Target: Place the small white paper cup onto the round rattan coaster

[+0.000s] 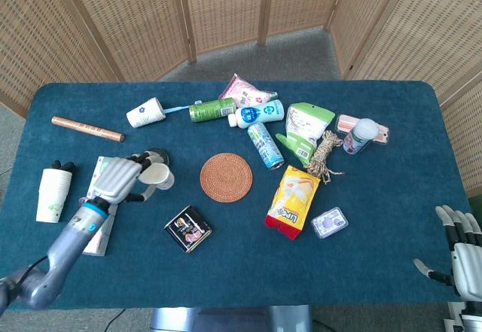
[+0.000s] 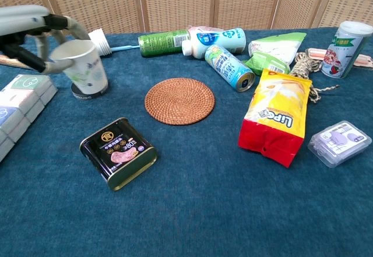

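Left hand [image 1: 120, 179]: fingers gripped the small white paper cup [image 2: 84, 66], tilted.
Right hand [image 1: 465, 251]: fingers spread, empty.
Risk: a tilted release could topple it off the round rattan coaster [image 1: 226, 177].

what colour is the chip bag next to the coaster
Yellow with a red bottom end, clearest on the chip bag in the chest view.

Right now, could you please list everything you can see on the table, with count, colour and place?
Paper cup: 1, white, held above black disc.
Coaster: 1, brown rattan, centre.
Tin: 1, black, front of coaster.
Black disc: 1, left of coaster.
Lying cup: 1, white, back left.
Cup stack: 1, white, far left.
Stick: 1, brown, back left.
Bottles and cans: several, green, white, blue, back centre.
Snack bag: 1, yellow-red, right of coaster.
Small box: 1, clear, right front.
Left robot hand: holds paper cup.
Right robot hand: open, right front edge.
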### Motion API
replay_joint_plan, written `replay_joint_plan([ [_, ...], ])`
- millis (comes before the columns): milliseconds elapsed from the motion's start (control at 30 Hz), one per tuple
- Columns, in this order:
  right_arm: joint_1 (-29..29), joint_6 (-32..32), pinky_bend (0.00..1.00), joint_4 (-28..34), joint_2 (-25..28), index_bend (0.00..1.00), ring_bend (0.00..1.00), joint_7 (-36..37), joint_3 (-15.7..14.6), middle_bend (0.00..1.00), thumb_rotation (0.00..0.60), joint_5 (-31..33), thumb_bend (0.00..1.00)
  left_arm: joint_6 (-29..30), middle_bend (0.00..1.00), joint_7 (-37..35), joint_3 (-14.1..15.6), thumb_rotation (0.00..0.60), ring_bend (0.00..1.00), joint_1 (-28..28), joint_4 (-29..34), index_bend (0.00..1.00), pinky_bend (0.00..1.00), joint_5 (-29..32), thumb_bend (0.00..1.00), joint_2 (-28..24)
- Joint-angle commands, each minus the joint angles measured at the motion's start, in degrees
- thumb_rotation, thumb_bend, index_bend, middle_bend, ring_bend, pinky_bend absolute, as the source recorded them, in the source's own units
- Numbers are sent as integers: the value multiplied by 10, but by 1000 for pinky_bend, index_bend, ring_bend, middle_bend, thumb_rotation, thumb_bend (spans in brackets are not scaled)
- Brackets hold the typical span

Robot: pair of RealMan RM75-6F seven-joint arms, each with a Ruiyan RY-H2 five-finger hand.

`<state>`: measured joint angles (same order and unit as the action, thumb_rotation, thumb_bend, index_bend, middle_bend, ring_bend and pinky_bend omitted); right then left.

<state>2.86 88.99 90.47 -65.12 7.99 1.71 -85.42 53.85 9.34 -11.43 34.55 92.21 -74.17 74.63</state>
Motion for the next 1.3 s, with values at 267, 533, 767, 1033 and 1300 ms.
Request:
replay_joint_plan([
  [267, 15, 9, 0, -17, 5, 0, 0, 27, 2, 0, 600, 12, 144, -47, 241, 9, -26, 507, 337, 85, -109, 240, 490, 29, 476, 107],
  [533, 24, 12, 0, -30, 6, 0, 0, 45, 3, 0, 600, 20, 143, -63, 240, -10, -32, 506, 337, 129, -169, 240, 486, 26, 472, 168],
  [767, 29, 12, 0, -40, 6, 0, 0, 59, 5, 0, 600, 23, 145, -64, 239, -21, -30, 509, 334, 154, -209, 240, 480, 19, 471, 206],
  [1033, 34, 13, 0, -46, 9, 0, 0, 71, 7, 0, 600, 25, 144, -64, 237, -30, -24, 509, 330, 167, -235, 233, 474, 16, 471, 226],
  [1300, 37, 15, 0, -48, 11, 0, 0, 80, 8, 0, 600, 24, 144, -73, 191, -30, -15, 515, 263, 172, -245, 159, 417, 22, 466, 231],
])
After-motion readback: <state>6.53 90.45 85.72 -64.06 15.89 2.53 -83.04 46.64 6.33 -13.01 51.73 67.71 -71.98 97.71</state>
